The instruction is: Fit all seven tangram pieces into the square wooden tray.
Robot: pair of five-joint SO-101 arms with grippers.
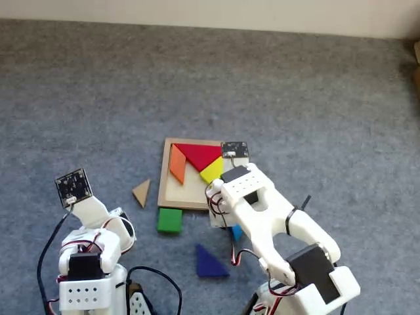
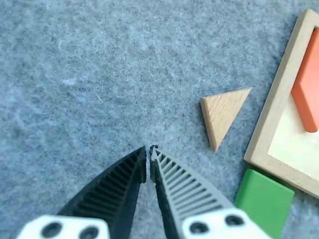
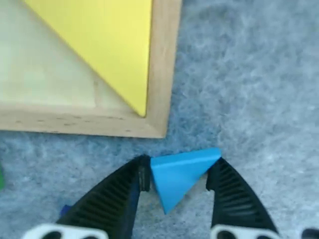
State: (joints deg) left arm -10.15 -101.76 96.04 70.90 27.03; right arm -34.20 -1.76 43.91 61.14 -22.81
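The square wooden tray (image 1: 164, 187) holds a red triangle (image 1: 197, 155), an orange piece (image 1: 177, 164) and a yellow triangle (image 1: 211, 170). My right gripper (image 3: 180, 164) is shut on a light blue triangle (image 3: 179, 177), low over the carpet just outside the tray's corner (image 3: 160, 119), beside the yellow triangle (image 3: 109, 40). My left gripper (image 2: 148, 149) is shut with nothing in it, over bare carpet short of the plain wooden triangle (image 2: 222, 112). A green square (image 1: 170, 220) lies just outside the tray's near edge. The dark blue triangle (image 1: 210, 262) lies nearer the arms' bases.
Grey carpet covers the whole surface. The right arm (image 1: 262, 216) stretches over the tray's near right corner and hides part of it. The left arm (image 1: 92, 236) stands at the lower left. Open carpet lies beyond and to the left of the tray.
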